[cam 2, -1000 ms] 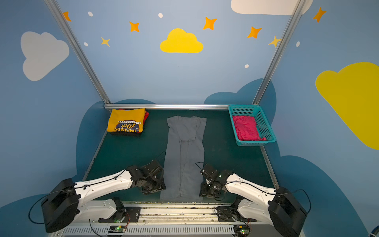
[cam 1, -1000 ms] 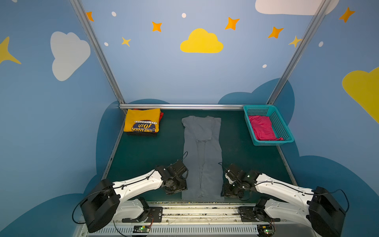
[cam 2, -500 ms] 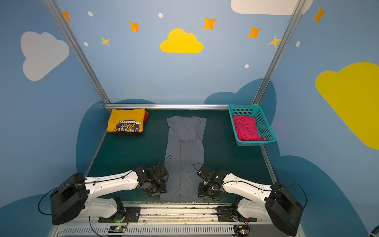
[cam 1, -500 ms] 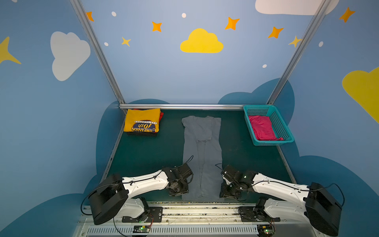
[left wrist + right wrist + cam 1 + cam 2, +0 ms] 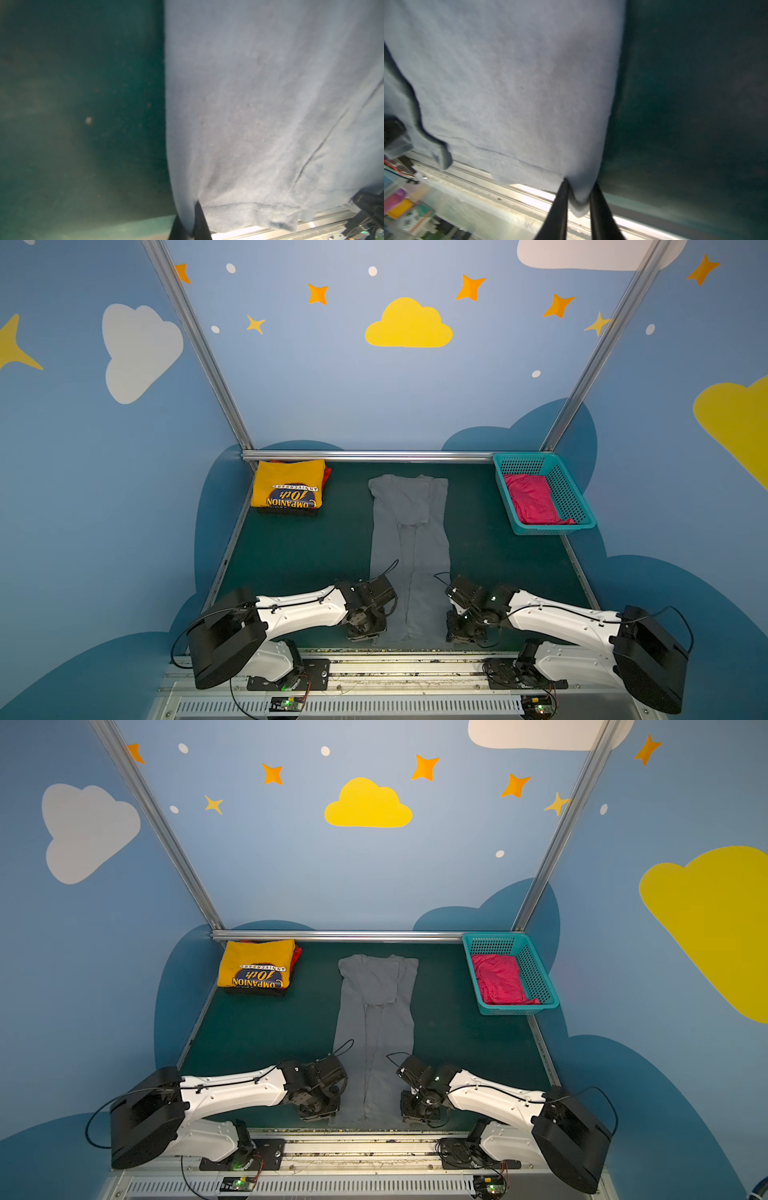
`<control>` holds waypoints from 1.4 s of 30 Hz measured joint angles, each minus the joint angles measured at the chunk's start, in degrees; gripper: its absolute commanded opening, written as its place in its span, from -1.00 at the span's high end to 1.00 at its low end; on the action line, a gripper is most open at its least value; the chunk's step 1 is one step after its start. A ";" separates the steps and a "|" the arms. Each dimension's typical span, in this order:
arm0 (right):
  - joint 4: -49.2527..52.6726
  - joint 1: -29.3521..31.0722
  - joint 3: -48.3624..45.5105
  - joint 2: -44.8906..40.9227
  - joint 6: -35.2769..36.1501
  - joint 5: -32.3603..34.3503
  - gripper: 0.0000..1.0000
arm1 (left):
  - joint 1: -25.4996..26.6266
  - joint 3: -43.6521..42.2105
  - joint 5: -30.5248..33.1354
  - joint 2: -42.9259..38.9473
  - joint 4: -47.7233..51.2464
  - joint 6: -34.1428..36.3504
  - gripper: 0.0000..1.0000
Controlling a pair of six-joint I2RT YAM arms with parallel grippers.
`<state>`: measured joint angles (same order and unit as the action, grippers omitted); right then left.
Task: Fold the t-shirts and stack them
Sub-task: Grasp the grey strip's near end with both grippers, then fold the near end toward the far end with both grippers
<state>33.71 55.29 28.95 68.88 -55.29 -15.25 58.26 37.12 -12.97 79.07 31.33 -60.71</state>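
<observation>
A slate-grey t-shirt (image 5: 409, 551) (image 5: 376, 1027) lies as a long narrow strip down the middle of the green mat, its hem at the near edge. My left gripper (image 5: 372, 635) (image 5: 190, 220) is shut on the hem's left corner, and grey cloth is bunched between its fingers. My right gripper (image 5: 451, 637) (image 5: 579, 199) is shut on the right hem corner, with a fold pinched between its fingers. A folded yellow t-shirt (image 5: 289, 489) (image 5: 257, 969) with navy print lies at the back left. A magenta-pink t-shirt (image 5: 532, 502) (image 5: 498, 982) lies crumpled in the basket.
The teal perforated basket (image 5: 523, 462) (image 5: 492, 942) stands at the back right corner. A metal rail (image 5: 370, 456) runs along the back of the mat. An aluminium frame (image 5: 395, 659) borders the near edge just in front of the hem. Blue walls close in both sides.
Both grippers have moved inward and down to the grey t-shirt's near hem corners and closed on them. The shirts and the basket have not moved.
</observation>
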 measured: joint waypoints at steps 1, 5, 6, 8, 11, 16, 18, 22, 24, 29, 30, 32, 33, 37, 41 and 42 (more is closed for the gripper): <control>-0.22 0.02 0.13 0.39 0.15 -0.28 0.87 | 0.00 0.00 -0.02 0.00 0.00 -0.02 0.91; -0.55 0.22 0.63 1.18 0.07 -0.63 1.00 | 0.02 0.13 0.00 0.00 0.09 -0.02 0.91; -0.44 0.33 0.81 1.29 0.15 -0.59 1.00 | 0.02 0.42 0.31 0.00 0.35 -0.02 0.91; 0.13 0.50 1.22 1.31 0.26 -0.15 1.00 | 0.00 1.53 1.11 0.00 1.49 -0.02 0.91; 2.19 0.42 2.80 1.14 0.44 1.25 1.00 | -0.26 4.66 2.64 -0.04 3.30 0.04 0.91; 5.95 -2.29 7.17 -0.94 1.57 3.04 1.00 | -2.23 10.45 5.73 -0.28 5.73 0.37 0.91; 6.86 -4.46 8.39 -2.21 2.27 3.63 1.00 | -3.74 11.80 6.67 -0.70 6.38 0.46 0.91; 8.68 -9.38 10.64 -2.89 4.61 3.67 1.00 | -7.82 12.96 7.32 -1.22 7.10 1.14 0.91; 9.25 -12.00 12.13 -2.69 6.29 3.56 1.00 | -10.29 13.66 7.23 -1.22 7.23 2.05 0.91; 9.88 -17.42 18.53 2.38 11.82 1.36 1.00 | -15.96 17.68 6.27 -0.85 7.76 6.12 0.91; 9.94 -18.47 20.17 4.02 13.11 0.94 1.00 | -17.29 19.19 6.12 -0.39 7.98 7.32 0.91; 10.08 -20.35 23.21 7.04 15.50 0.28 1.00 | -19.78 22.23 5.75 1.03 8.07 9.62 0.91; 10.14 -21.14 24.57 8.28 16.83 -0.09 1.00 | -20.87 23.69 5.68 1.92 8.09 10.86 0.91; 10.36 -24.39 31.04 13.79 21.20 -0.92 1.00 | -24.41 29.83 5.09 6.73 8.35 15.69 0.91; 10.73 -26.99 37.79 18.91 24.98 -1.49 1.00 | -26.82 35.69 4.22 12.37 8.85 19.98 0.91; 10.88 -27.56 39.58 20.35 25.86 -1.70 1.00 | -27.36 37.16 3.87 13.86 8.96 21.05 0.91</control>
<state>44.60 27.73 68.53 89.23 -29.43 -16.95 30.89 74.28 -9.10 92.92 40.29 -39.66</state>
